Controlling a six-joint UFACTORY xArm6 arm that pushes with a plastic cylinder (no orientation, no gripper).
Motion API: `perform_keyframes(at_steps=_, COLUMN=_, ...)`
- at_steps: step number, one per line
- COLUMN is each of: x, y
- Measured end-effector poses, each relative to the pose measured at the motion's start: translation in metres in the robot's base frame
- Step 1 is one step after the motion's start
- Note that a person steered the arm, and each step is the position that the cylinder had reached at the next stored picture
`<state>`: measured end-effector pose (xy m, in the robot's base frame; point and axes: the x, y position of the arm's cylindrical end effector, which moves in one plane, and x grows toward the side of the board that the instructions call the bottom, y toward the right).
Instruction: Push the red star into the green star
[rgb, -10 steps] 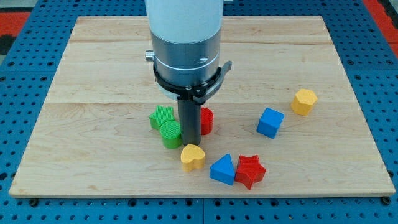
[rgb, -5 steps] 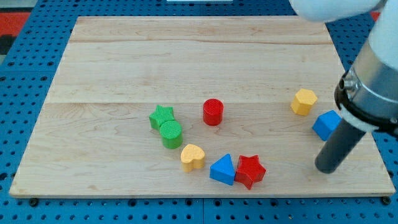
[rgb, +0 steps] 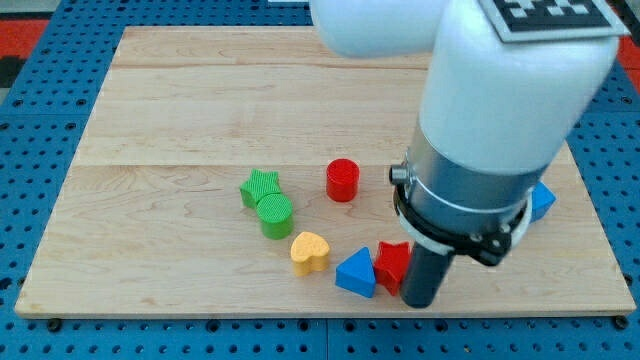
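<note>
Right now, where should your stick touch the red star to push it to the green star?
On the red star's right side, where my tip already sits, just below and right of it. I'd push toward the view's upper left, since the green star lies there. The blue triangle touches the star's left and the yellow heart is nearby, so they may get shoved along.

red star (rgb: 392, 264) half behind rod, blue cube (rgb: 541, 200) mostly hidden by arm

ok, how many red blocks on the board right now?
2: a red cylinder near the board's middle, and a red star at the view's bottom, beside my tip. The arm may hide others.
</note>
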<state>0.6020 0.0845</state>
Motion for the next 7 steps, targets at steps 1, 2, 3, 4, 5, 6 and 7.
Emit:
perform_keyframes(at_steps=1, x=-0.024, y=-0.003)
perform_keyframes(at_steps=2, x=-0.057, y=-0.004)
perform_keyframes(at_steps=3, x=-0.069, y=-0.016)
perform_keyframes(at_steps=4, x=-0.074, y=-0.021)
perform_keyframes(at_steps=5, x=-0.075, y=-0.025)
perform_keyframes(at_steps=6, x=-0.061, y=-0.044)
perform_keyframes(at_steps=7, x=-0.067, y=-0.07)
